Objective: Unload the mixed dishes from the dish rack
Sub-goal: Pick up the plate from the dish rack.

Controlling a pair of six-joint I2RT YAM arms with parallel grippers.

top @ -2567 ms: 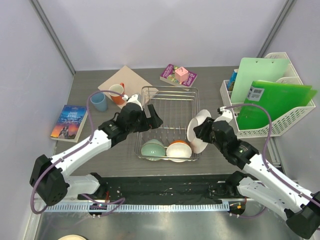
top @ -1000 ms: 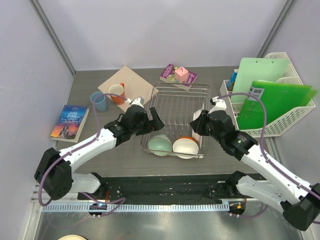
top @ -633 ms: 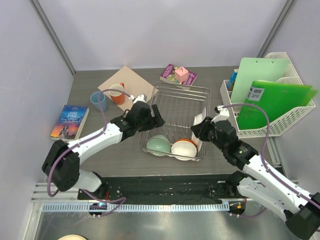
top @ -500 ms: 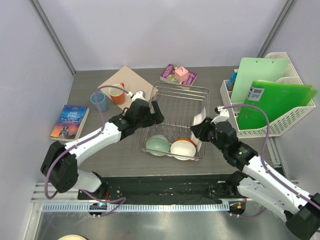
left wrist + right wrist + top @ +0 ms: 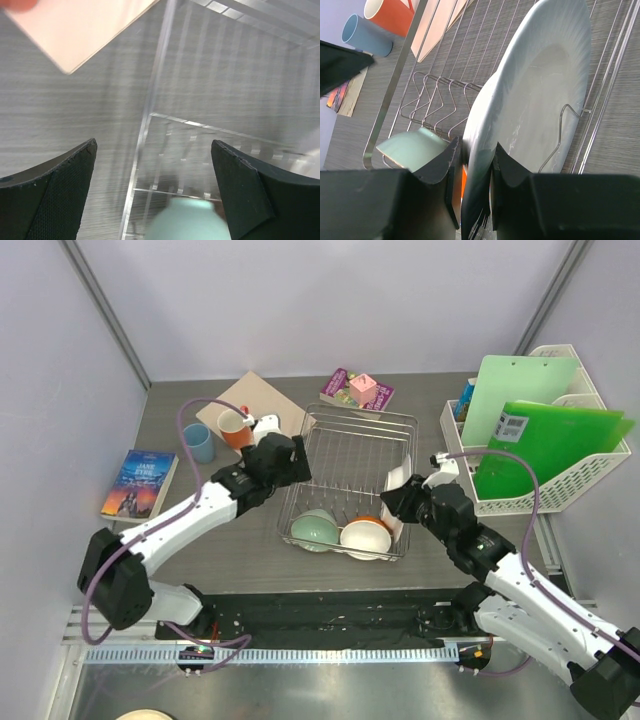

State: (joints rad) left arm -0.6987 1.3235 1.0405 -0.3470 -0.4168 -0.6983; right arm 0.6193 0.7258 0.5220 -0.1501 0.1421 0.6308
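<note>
The right end effector point(image 5: 476, 159) is pinching the rim of the large white round plate point(image 5: 540, 95), which is standing on edge at the right side of the dish rack point(image 5: 362, 414) on the worktop point(image 5: 250, 550), while the left end effector point(image 5: 154, 146) is hovering spread wide above the rack's left rail.

- left arm point(image 5: 180, 520) reaches forward and inward; left gripper point(image 5: 285, 458) angled down, jaws spread wide
- right arm point(image 5: 510, 575) bent inward; right gripper point(image 5: 396, 502) pinched on the rim of the large white round plate point(image 5: 540, 100)
</note>
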